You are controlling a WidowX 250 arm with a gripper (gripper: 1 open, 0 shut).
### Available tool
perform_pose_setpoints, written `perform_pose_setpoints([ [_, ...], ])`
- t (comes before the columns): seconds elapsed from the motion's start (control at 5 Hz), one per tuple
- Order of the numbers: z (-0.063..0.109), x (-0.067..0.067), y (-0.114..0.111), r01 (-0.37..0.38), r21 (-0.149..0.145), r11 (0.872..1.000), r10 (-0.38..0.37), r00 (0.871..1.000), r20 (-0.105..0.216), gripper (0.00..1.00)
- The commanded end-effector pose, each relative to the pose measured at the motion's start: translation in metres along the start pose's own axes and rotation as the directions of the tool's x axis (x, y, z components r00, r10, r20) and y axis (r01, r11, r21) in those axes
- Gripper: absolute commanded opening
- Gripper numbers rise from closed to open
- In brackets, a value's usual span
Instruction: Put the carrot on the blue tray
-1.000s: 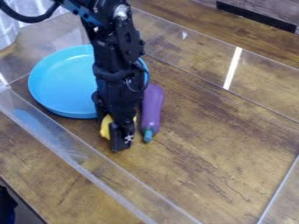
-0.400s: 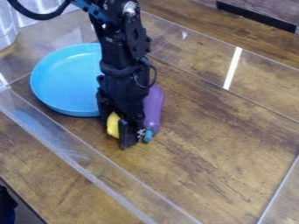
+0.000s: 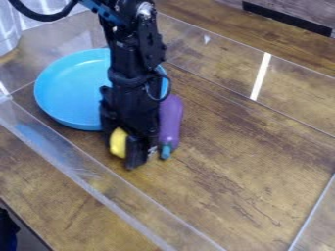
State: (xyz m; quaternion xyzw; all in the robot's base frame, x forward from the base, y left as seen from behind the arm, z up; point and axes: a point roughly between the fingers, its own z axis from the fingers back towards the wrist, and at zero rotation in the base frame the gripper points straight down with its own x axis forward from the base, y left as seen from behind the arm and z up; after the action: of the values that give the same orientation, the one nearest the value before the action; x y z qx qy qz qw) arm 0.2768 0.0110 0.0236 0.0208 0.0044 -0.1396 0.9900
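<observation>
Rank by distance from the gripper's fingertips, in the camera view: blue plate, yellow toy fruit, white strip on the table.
1. Yellow toy fruit: right at the fingertips.
2. Blue plate: upper left of them in view.
3. White strip: far off, upper right.

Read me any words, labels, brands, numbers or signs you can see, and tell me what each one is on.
None can be read.
Black robot arm: small pale marks low down, too blurred to tell whether they are lettering.
Round bright blue plastic plate: no text visible.
Long purple toy eggplant: no text visible.
</observation>
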Motion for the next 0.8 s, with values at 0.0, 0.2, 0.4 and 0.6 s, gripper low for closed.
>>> perform_pose_setpoints([
  [0.0, 0.036, 0.016, 0.003, 0.039, 0.038, 0.999, -0.042, 0.996, 0.082, 0.0],
  [0.2, 0.048, 0.02, 0.002, 0.087, 0.055, 0.995, -0.091, 0.992, 0.083, 0.0],
  [0.4, 0.069, 0.02, 0.01, 0.112, 0.079, 0.99, -0.119, 0.989, 0.086, 0.0],
  [0.6, 0.1, 0.016, 0.028, 0.101, 0.119, 0.988, -0.114, 0.988, 0.106, 0.0],
])
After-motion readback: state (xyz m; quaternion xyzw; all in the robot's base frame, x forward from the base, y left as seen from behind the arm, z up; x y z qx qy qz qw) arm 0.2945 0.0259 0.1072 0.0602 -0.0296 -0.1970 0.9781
